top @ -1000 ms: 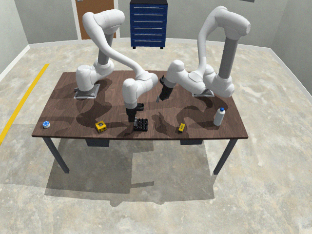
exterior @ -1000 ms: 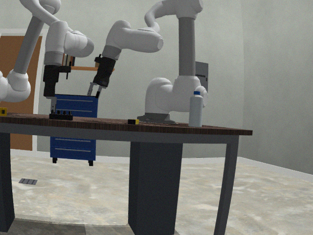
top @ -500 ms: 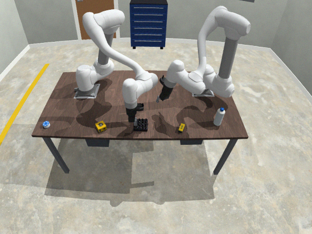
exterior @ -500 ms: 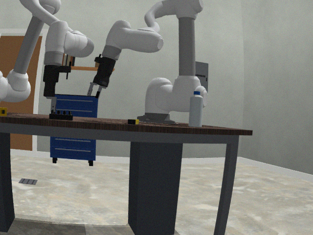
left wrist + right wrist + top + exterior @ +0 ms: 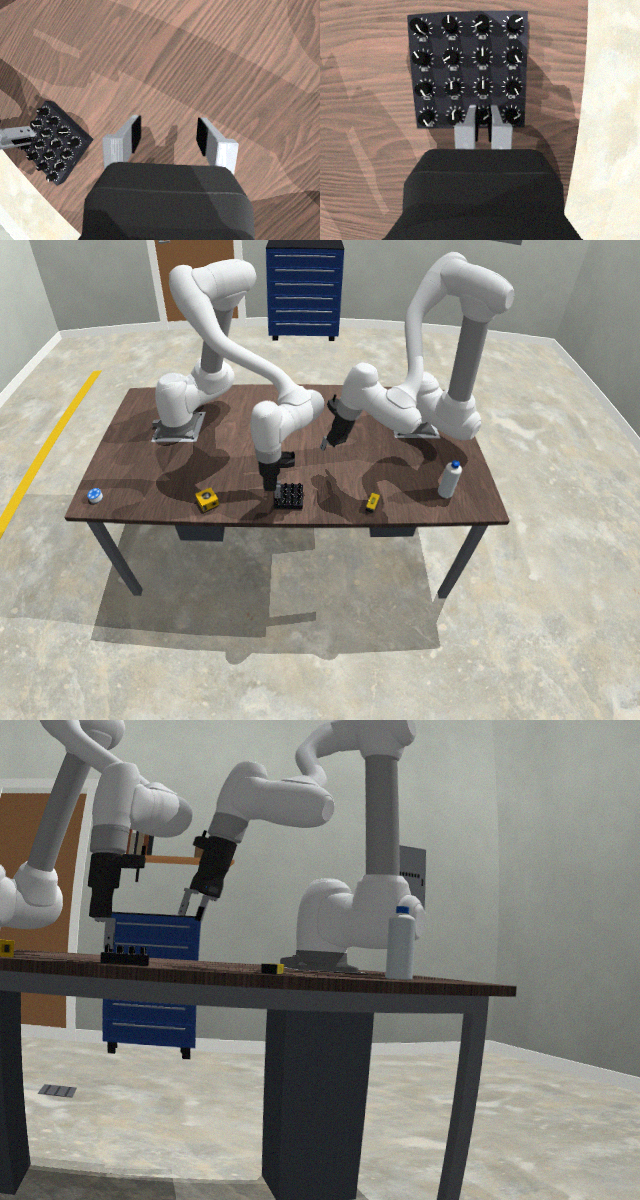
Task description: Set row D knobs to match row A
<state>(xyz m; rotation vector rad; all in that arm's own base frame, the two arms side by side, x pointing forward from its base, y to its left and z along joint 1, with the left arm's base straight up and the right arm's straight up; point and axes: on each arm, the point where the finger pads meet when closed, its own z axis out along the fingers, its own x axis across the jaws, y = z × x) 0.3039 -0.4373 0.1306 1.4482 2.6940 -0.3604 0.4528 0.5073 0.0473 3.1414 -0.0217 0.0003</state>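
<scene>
Glossy white rounded arms (image 5: 206, 317) (image 5: 279, 802) — dark grey forearm tubes (image 5: 471, 358) (image 5: 382, 813), black claw housings (image 5: 269, 472) (image 5: 214, 864) (image 5: 167, 200) (image 5: 482, 190), silver-grey fingers
</scene>
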